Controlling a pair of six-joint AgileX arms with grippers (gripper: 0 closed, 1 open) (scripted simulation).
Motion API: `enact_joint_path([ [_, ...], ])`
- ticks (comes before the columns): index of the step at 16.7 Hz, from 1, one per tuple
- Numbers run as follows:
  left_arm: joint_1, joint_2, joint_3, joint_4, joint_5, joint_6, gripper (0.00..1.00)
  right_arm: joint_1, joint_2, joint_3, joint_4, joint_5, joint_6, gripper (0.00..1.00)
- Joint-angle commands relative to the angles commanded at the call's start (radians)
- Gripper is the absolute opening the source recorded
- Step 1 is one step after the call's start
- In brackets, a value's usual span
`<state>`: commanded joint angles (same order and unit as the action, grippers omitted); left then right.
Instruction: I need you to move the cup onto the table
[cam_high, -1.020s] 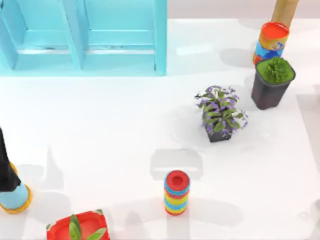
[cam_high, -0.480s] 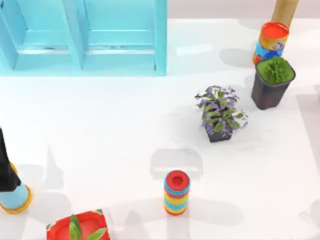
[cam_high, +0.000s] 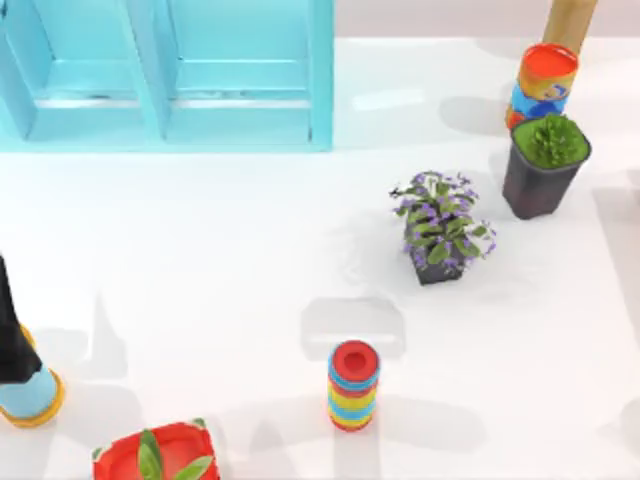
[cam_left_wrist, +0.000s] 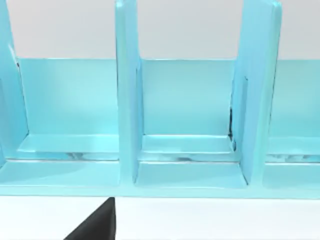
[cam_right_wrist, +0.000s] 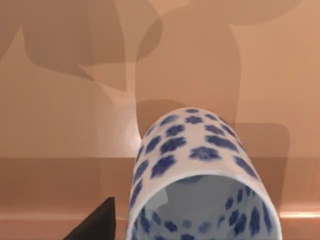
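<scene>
1. White table (cam_high: 230, 260) fills the top view, with a light-blue shelf unit (cam_high: 170, 75) along its far left edge.
2. Standing on the table: a striped cylinder (cam_high: 353, 385) near the front centre, a purple-flowered plant (cam_high: 438, 228), a dark pot of green foliage (cam_high: 543, 165), an orange-and-blue can (cam_high: 541, 85), and a red planter (cam_high: 155, 455) at the front left.
3. Cup (cam_right_wrist: 200, 175): white with dark-blue dots, seen close up in my right wrist view, mouth toward the camera. It sits against a tan-brown surface, not the white table. Whether it rests on that surface or is carried, I cannot tell.
4. Right jaws: I cannot tell their state, nor whether they touch the cup.
5. Left arm: idle, its wrist camera facing the shelf unit's compartments (cam_left_wrist: 187, 115). I cannot tell the state of its jaws.
6. Risks, in my judgement: the cup looks round and smooth, so a shallow or off-centre grip could let it roll or slip. The can and the potted foliage crowd the table's right side, so a careless transfer could knock them over.
</scene>
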<state>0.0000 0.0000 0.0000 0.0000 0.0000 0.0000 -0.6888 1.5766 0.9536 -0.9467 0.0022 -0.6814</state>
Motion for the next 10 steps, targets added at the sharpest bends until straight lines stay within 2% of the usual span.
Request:
enact_joint_path([
  [3, 0.000, 0.000, 0.000, 0.000, 0.000, 0.000, 1.00, -0.002, 0.029, -0.055, 0.080, 0.000, -0.002, 1.00],
  [7, 0.000, 0.000, 0.000, 0.000, 0.000, 0.000, 1.00, -0.003, 0.031, -0.060, 0.085, 0.000, -0.003, 1.00],
  [10, 0.000, 0.000, 0.000, 0.000, 0.000, 0.000, 1.00, -0.003, 0.031, -0.060, 0.085, 0.000, -0.003, 0.77],
])
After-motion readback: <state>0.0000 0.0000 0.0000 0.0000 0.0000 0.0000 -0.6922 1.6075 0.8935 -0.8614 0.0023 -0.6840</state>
